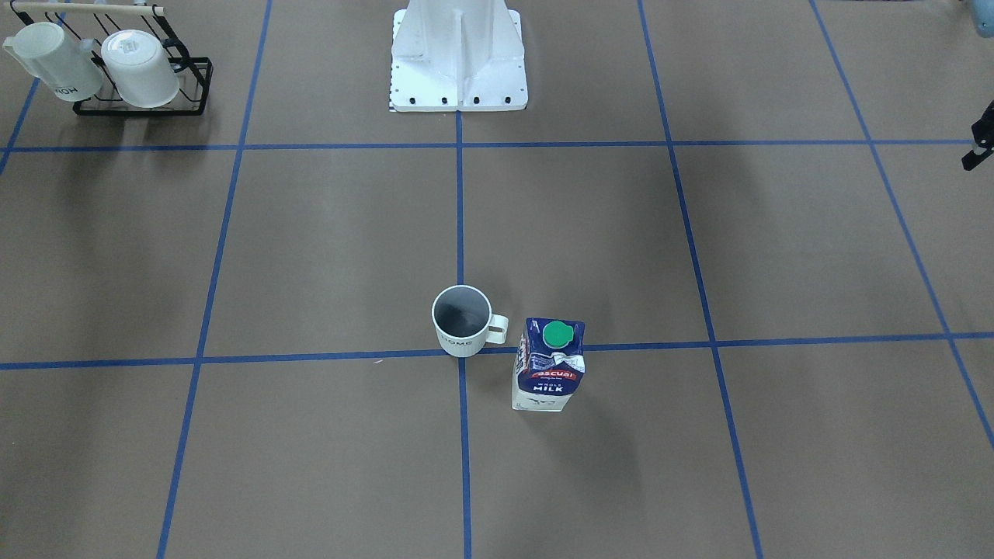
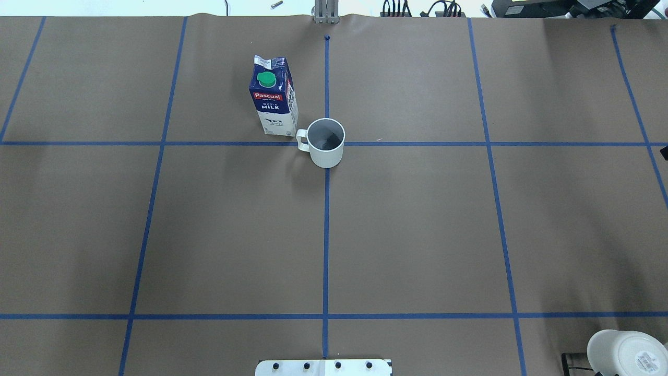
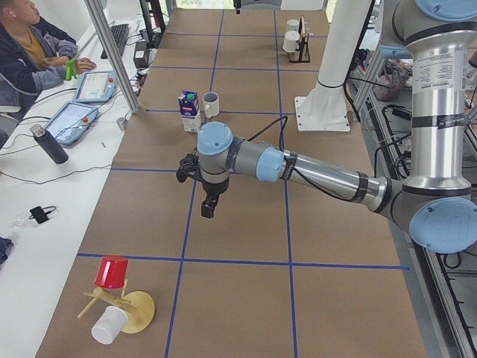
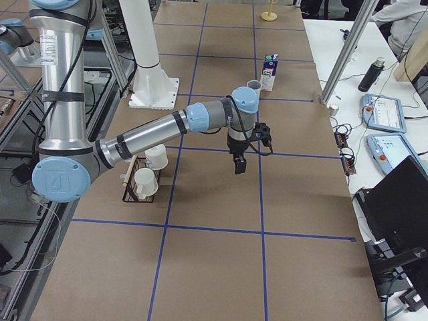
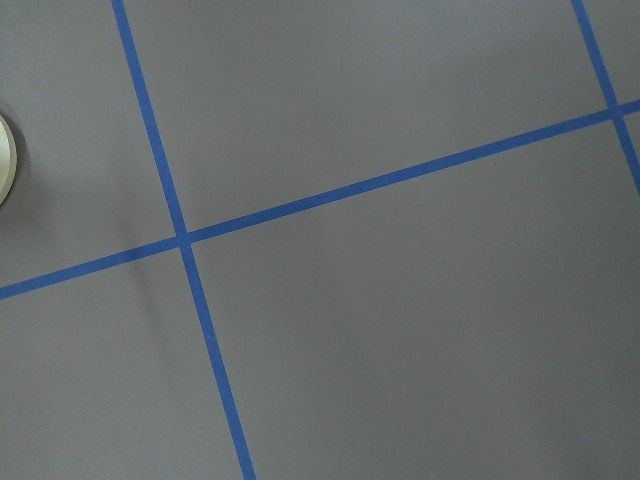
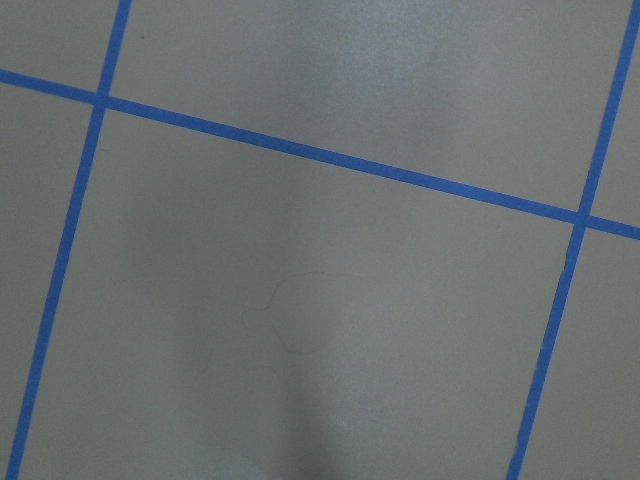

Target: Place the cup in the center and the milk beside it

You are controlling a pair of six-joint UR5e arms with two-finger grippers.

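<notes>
While the left gripper [image 3: 208, 211] and right gripper [image 4: 238, 167] hang toward opposite ends of the bench [image 2: 417, 235], jaw spread impossible to tell, your cup [image 2: 326, 142] stands mid-bench, milk [image 2: 274, 99] upright just beside it, left-arm side.

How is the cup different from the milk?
The cup is round, cream-white and open on top; the milk is a boxy blue-and-white carton with a green cap. The milk stands taller than the cup. The cup has a handle, the milk none. Both stand upright, side by side.
</notes>
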